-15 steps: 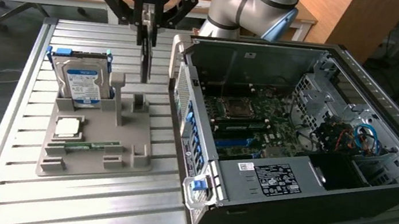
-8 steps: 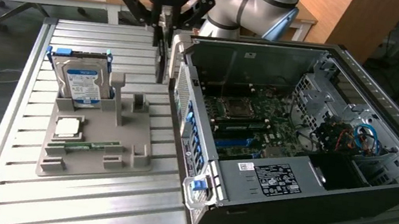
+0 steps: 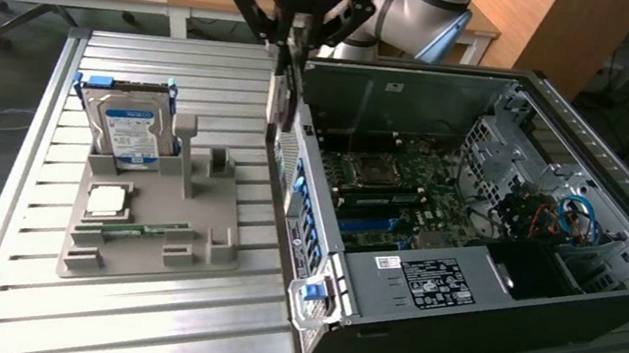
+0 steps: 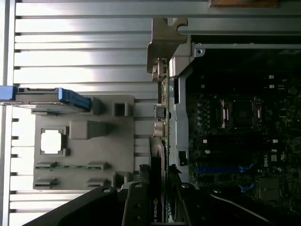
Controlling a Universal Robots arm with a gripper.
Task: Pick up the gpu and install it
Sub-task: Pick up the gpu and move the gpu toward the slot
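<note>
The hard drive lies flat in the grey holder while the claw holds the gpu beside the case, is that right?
No: the exterior view shows the hard drive standing upright in the grey holder; the claw holds the gpu beside the case.

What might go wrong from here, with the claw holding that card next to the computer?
1. The claw holds the gpu edge-on close beside the open case's rear wall; its metal bracket might catch on that wall.
2. The claw grips only one edge of the card, so a knock could tilt it or let it slip.
3. The blue slot on the board is narrow; a slightly skewed card may not seat.
</note>
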